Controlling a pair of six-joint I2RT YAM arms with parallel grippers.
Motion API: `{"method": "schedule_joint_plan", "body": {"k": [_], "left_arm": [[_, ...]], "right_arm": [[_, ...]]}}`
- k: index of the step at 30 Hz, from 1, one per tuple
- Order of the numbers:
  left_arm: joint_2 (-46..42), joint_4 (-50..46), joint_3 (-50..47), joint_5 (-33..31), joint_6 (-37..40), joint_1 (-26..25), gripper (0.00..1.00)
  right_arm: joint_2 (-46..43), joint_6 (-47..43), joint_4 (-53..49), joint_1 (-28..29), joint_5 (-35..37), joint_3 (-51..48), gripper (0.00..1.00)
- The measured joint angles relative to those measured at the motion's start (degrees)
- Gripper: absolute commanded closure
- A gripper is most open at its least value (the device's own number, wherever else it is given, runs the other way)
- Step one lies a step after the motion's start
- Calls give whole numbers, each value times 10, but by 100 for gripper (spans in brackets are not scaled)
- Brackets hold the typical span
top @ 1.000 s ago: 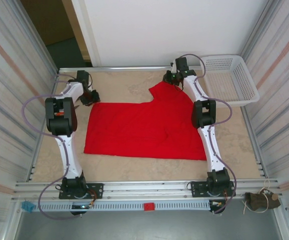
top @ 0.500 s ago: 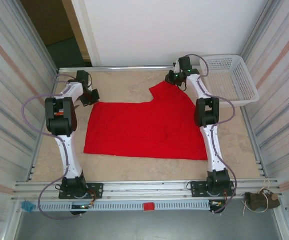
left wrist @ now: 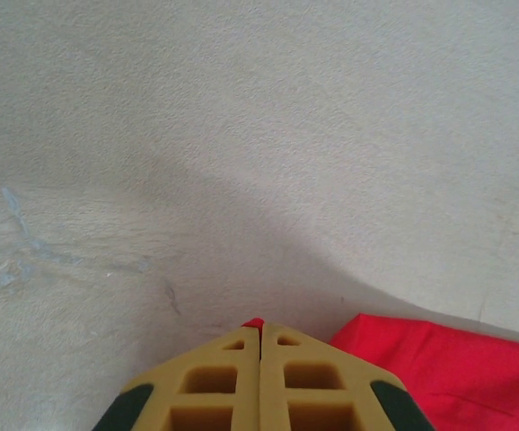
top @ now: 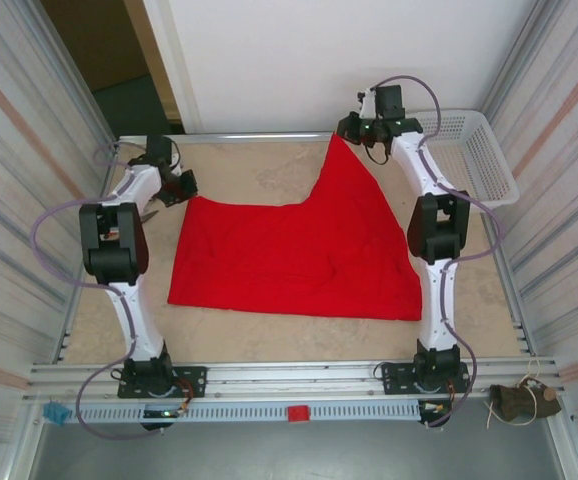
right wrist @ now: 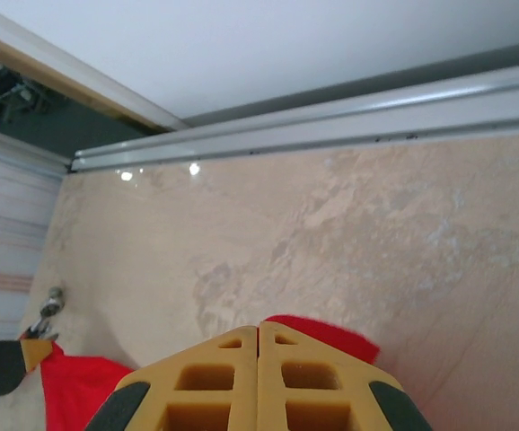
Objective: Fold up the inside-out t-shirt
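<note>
Red cloth covers most of the middle of the table [top: 239, 165]: the inside-out t-shirt [top: 289, 255] lies spread between the two arms, its near edge flat and straight, no tag or print showing from above. Both claws sit at its far side. The left gripper [left wrist: 260, 328] has its jaws pressed together on the far left corner, with a sliver of red caught at the very tips and the rest of the cloth trailing off to one side on the tabletop. The right gripper [right wrist: 259, 328] is likewise clamped on the far right corner, near the back rail and just beside the white plastic basket [top: 469, 150]. Seen from above, the cloth on that side rises to the claw in a taut peak, while the left corner stays low, close to the surface.

To my eye this is the end of a lengthwise fold: both far corners are pinched, one of them raised. The next move seems to call for laying the right corner back down on the far side, keeping the cloth stretched between the claws so it lands without bunching, then letting both go.
</note>
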Motion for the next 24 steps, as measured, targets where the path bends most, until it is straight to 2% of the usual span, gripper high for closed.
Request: {"method": "schedule_joint_plan", "body": {"k": [6, 13, 24], "left_arm": [[-54, 17, -57, 5, 0, 0, 100], [-122, 34, -119, 4, 0, 0, 100], [-136, 53, -162, 3, 0, 15, 100]], "right_arm": [[-99, 0, 35, 10, 0, -159, 100], [-254, 14, 69, 29, 11, -332, 100], [-504, 26, 88, 100, 75, -545, 100]]}}
